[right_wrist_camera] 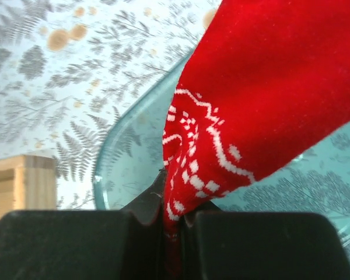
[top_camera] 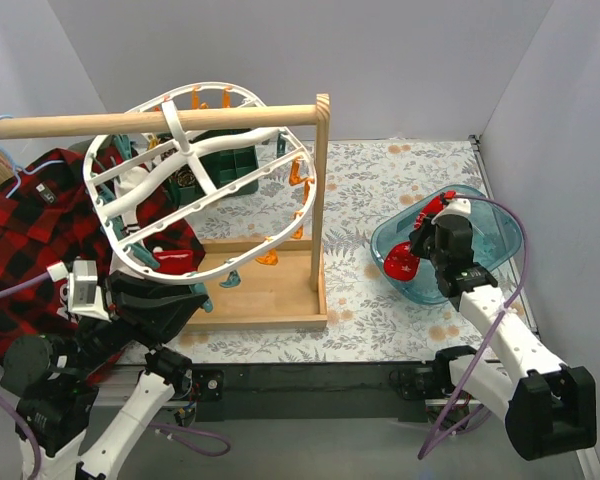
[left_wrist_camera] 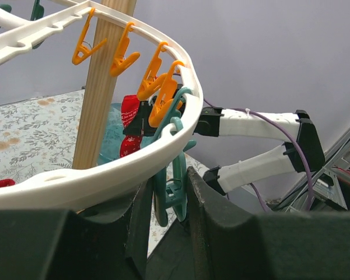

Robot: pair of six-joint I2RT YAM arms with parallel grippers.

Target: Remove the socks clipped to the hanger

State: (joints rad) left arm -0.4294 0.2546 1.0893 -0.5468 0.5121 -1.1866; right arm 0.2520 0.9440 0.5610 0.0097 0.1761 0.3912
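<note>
Grey walls close in a desk (top_camera: pixel 380 190) covered with a pale fern-print cloth. On it, toward 10 o'clock in the overhead view, stands a wooden stand (top_camera: pixel 320 200).

My left arm is folded low at 7 o'clock, elbow tucked and wrist angled up to the near, lower rim of the hanger (top_camera: pixel 183 148). My left fingers (left_wrist_camera: pixel 169 184) point roughly level just under that rim, drawn in on either side of one teal clip (left_wrist_camera: pixel 174 198), which fills the narrow gap between them.

My right arm runs in a long diagonal from its base at 5 o'clock out to 3 o'clock. There my right fingers (right_wrist_camera: pixel 174 224) are pinched tight on one red sock (right_wrist_camera: pixel 268 87) over a clear teal basin (top_camera: pixel 500 235).

In the left wrist view I count four orange clips (left_wrist_camera: pixel 122 52) along the rim. I see red cloth on both sides of my right fingers from above. I cannot tell whether all of it is one sock.

The hanger hangs from the rail, tipped steeply. Its low edge is toward me and its high edge is up at 12 o'clock by the rail. The sock's long axis rises from my right fingers at 6 o'clock toward 1 o'clock in the right wrist view, with the white pattern nearest the grip.

A red-and-black plaid shirt (top_camera: pixel 30 230) lies at 9 o'clock.
</note>
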